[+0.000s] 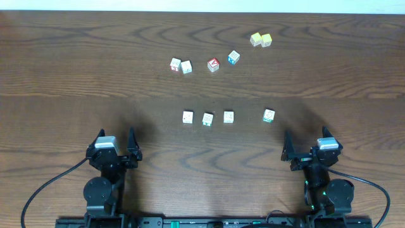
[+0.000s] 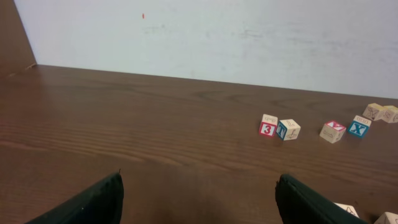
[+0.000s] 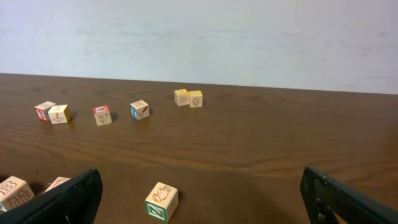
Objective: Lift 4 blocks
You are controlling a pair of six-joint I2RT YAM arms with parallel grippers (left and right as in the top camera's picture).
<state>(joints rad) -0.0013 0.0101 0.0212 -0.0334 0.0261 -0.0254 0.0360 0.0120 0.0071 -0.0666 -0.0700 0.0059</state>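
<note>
We judge nothing lifted yet: all 4 blocks (image 1: 208, 119) sit in the near row on the table (image 1: 63, 63), while our left claw (image 1: 116, 136) and right claw (image 1: 306, 140) stand spread wide, empty.

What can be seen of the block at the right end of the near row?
The block is a small pale cube, seemingly wooden, with a faint drawn figure on top and a green-bordered mark on its side. It sits flat on the table, turned slightly askew, clear of the other blocks, touching nothing else.
</note>
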